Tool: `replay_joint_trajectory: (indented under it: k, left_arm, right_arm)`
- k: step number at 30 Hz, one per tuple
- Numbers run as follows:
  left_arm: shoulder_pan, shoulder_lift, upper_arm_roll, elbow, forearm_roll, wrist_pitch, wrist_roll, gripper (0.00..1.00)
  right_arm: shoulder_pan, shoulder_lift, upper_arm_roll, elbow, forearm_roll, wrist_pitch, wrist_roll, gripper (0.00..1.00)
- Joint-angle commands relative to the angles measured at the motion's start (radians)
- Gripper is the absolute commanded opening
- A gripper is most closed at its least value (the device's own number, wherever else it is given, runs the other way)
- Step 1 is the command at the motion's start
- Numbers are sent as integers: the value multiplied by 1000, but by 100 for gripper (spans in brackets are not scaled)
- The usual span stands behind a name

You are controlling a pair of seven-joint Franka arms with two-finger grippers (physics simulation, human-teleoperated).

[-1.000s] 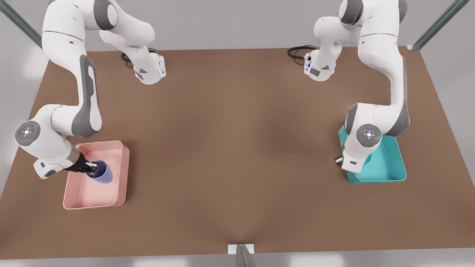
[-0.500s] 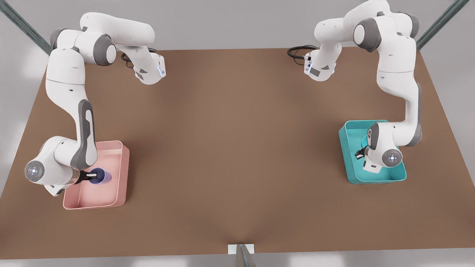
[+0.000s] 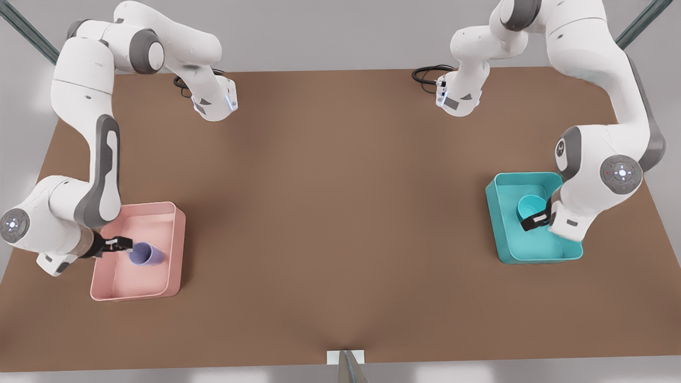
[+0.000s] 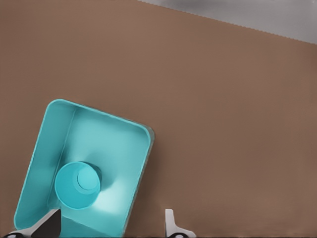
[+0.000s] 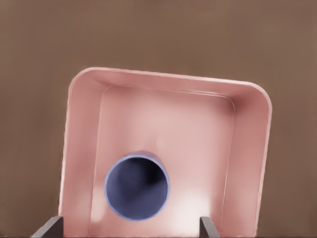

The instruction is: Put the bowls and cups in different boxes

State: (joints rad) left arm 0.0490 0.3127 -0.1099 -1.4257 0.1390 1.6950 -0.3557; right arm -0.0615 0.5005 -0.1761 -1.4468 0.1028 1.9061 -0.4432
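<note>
The lavender cup (image 3: 146, 254) sits in the pale pink box (image 3: 133, 279) on the front view's left. My right gripper (image 3: 119, 243) is open just beside it, apart from it. In the right wrist view the cup (image 5: 137, 185) shows its open mouth inside the pink box (image 5: 168, 119), between the spread fingertips (image 5: 205, 225). On the front view's right the teal bowl (image 3: 530, 206) rests in the teal box (image 3: 537, 250). My left gripper (image 3: 534, 221) hangs open next to it. The left wrist view has the bowl (image 4: 77, 185) in the teal box (image 4: 114, 144), with the fingertips (image 4: 168, 223) wide apart.
The brown table (image 3: 340, 213) stretches between the two boxes. Both arm bases and a black cable (image 3: 425, 74) stand at its far edge. A metal post (image 3: 347, 367) rises at the middle of the near edge.
My right gripper has let go of the cup and drawn back toward the front view's left. My left arm has swung toward the front view's right, uncovering the bowl in the teal box.
</note>
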Motion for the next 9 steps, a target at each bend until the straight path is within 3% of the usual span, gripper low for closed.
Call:
replay_joint_trajectory:
  k: [1, 3, 4, 6, 9]
  left_arm:
    - [-1, -3, -31, 80, -50, -373, 370, 100]
    - [-1, -3, -83, 107, -56, -411, 363, 100]
    - [9, -3, -86, 116, -127, -445, 365, 100]
    - [9, -6, -93, 120, -122, -468, 370, 100]
    - [6, -14, -97, 120, -85, -477, 368, 100]
  right_arm:
    - [31, -62, 1, 57, -34, -326, 164, 100]
    - [75, -161, 9, 109, -98, -530, 363, 100]
    - [68, -230, 27, 83, -159, -533, 367, 100]
    - [-15, -339, 142, 8, -184, -522, 420, 100]
    - [-14, -362, 147, -10, -181, -513, 425, 100]
